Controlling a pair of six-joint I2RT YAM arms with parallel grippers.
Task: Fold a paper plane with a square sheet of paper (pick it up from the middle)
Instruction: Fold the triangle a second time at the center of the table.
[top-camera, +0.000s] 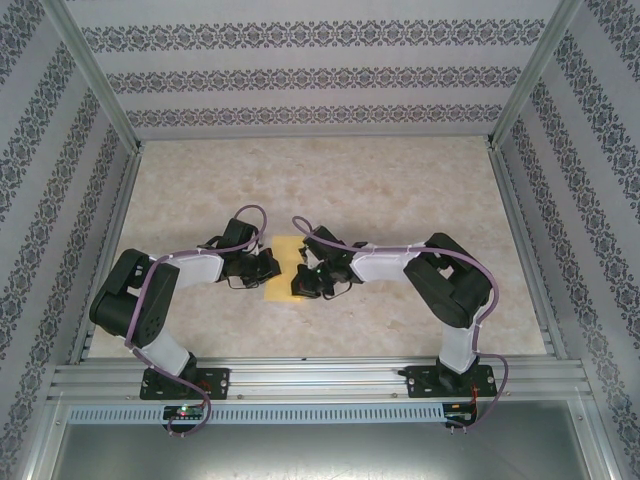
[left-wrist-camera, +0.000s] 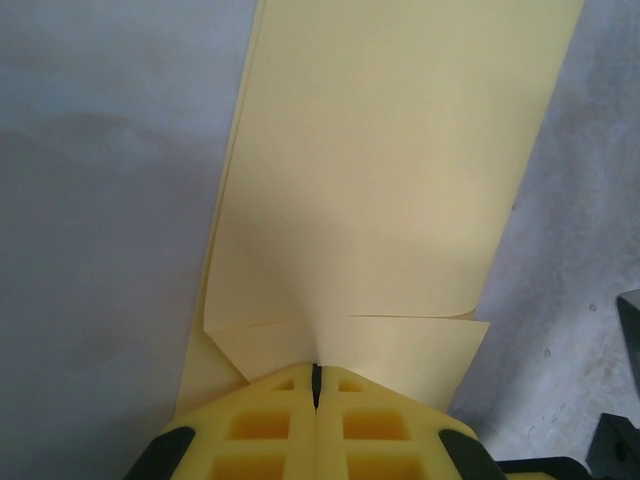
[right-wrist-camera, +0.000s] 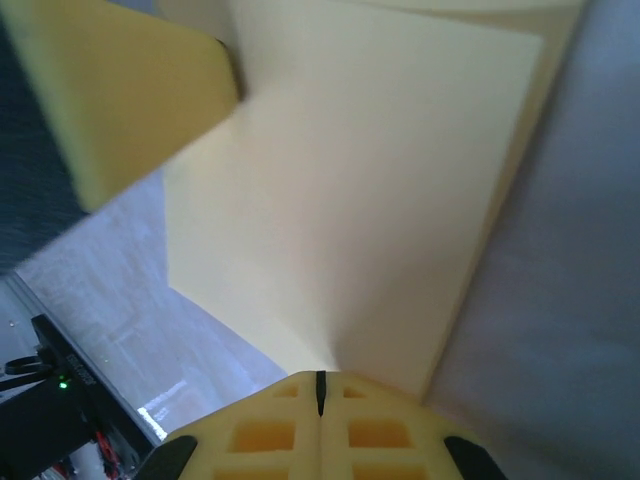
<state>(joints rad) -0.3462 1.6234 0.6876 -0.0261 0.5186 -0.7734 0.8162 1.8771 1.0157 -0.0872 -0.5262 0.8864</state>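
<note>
— Tools first?
— Left tool (left-wrist-camera: 315, 372) is clenched, jaws pressed together on the near edge of the square sheet of paper (left-wrist-camera: 380, 180); creases run into the seam. Right tool (right-wrist-camera: 320, 378) is likewise clenched, pinching the opposite edge as far as I can judge.
— And the sheet itself?
— At the middle of the table (top-camera: 400, 190), spanning between the two tools. It is partly folded, with a small flap (left-wrist-camera: 270, 345) turned beside the left grip. No dart yet.
— Recommendation?
— Hold both pinches firm and move the tools in step so the paper neither tears nor buckles. Line up the edges before pressing any crease flat against the table.
</note>
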